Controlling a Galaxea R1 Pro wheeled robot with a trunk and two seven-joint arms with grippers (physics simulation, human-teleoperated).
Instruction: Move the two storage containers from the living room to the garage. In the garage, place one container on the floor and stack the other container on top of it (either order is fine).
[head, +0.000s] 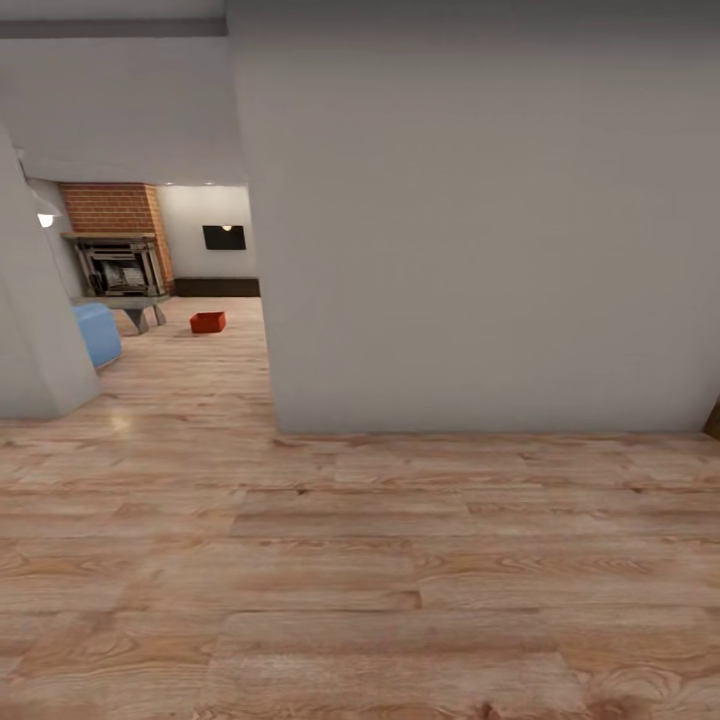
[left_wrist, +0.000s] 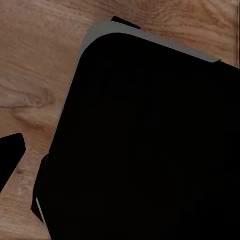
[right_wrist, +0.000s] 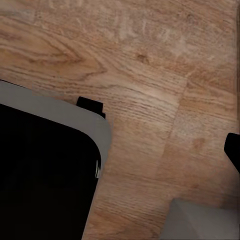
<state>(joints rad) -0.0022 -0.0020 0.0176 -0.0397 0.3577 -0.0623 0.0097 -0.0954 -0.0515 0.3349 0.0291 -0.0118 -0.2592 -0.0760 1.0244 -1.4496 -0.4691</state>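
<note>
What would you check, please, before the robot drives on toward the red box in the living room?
1. Target seen: red box on the wood floor beyond the opening: ok.
2. Second box located: cannot tell.
3. Path to the box: open floor between the wall and blue sofa: ok.
4. Heading: wall straight ahead, box off to the left: not ok.
5. Grippers open: cannot tell.

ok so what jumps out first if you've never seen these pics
A big pale wall fills the upper right of the head view, with light wood plank flooring spread below it. Left of the wall, an opening shows the living room, where a small red-orange storage container sits on the planks, beyond it a brick fireplace, and a blue sofa at the opening's left edge.
</note>
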